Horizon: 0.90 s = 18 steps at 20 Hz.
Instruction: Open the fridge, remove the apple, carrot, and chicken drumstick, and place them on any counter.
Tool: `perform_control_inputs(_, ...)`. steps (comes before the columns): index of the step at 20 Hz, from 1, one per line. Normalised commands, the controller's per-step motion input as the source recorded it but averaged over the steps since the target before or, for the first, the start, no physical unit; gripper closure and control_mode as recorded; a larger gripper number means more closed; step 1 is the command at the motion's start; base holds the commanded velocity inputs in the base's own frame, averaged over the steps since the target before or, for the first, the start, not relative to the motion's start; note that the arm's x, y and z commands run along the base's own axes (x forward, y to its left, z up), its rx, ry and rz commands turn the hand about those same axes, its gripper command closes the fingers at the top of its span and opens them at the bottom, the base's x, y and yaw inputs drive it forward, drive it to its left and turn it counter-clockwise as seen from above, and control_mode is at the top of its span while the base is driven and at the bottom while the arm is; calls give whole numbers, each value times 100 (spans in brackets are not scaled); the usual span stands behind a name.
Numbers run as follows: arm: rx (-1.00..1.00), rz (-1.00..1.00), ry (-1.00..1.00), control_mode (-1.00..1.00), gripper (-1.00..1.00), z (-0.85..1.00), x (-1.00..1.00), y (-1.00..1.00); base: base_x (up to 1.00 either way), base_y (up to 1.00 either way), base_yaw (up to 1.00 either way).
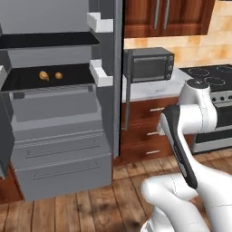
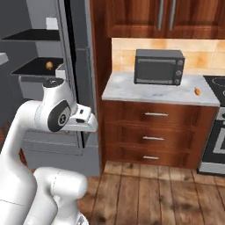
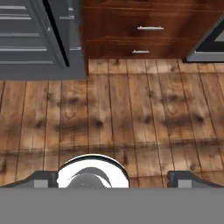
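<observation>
Grey fridge [image 1: 59, 113] stands open; drumstick [image 1: 43, 75] and apple [image 1: 59, 75] lie on its black shelf. One small orange piece [image 2: 198, 91], probably the carrot, rests on the marble surface [image 2: 132, 90]. Fingers [image 3: 111, 178] spread wide, empty, above wooden floor [image 3: 131, 109].

Warm wood plank floor [image 3: 131, 109] is stretching across the near ground; reddish-brown upper cabinets [image 2: 162, 17] are hanging over a tan tiled backsplash [image 2: 127, 50], a dark microwave [image 2: 158, 66] is sitting below, a black stove [image 1: 213, 74] is showing far right

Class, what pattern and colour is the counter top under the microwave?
The counter is white-grey veined marble, clearest in the right base view, beneath the microwave.
</observation>
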Motion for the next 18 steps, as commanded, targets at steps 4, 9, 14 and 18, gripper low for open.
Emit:
perform_control_inputs(4,0,0,0,100,-100,0,0,0,55,100,0)
perform_control_inputs(9,0,0,0,100,-100,0,0,0,76,100,0)
perform_control_inputs(14,0,0,0,100,-100,0,0,0,89,84,0)
perform_control_inputs(18,0,0,0,100,-100,0,0,0,100,10,7)
